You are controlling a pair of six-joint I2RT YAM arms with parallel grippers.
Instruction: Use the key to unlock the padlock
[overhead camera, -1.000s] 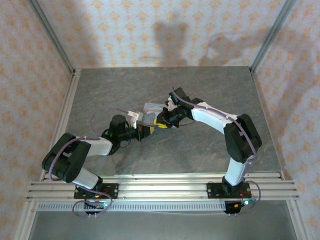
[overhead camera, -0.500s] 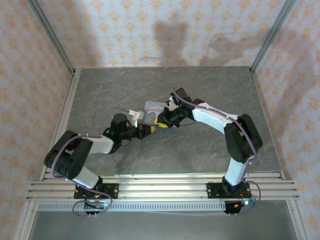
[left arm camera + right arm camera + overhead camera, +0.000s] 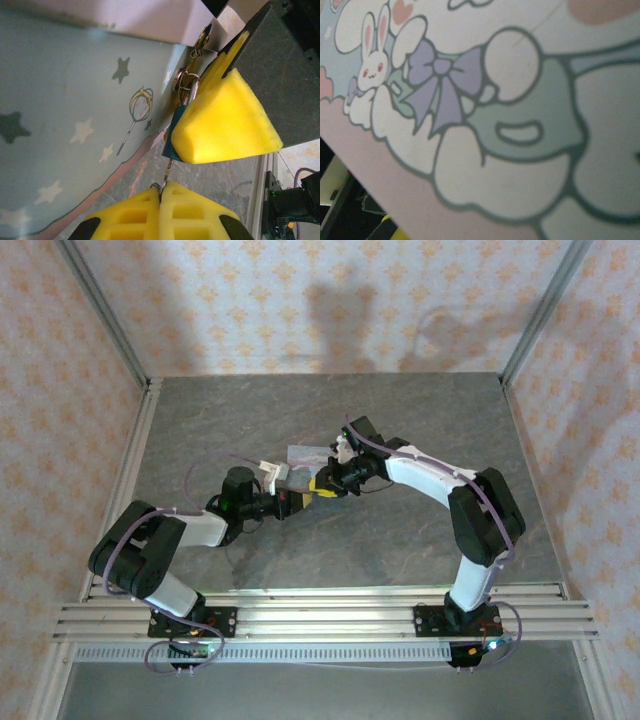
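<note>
We are pinching the key (image 3: pixel 168 171) in the closed left jaws; just beyond them, the right jaws are gripping the padlock (image 3: pixel 173 132), beside the tin (image 3: pixel 75 125).

Cartoon-printed tin (image 3: pixel 470 150) on grey table (image 3: pixel 400 420)

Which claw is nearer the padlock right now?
Right. The right claw presses a pad against the padlock; the left claw sits off its bottom end, shut on the key, whose tip reaches the padlock.
</note>
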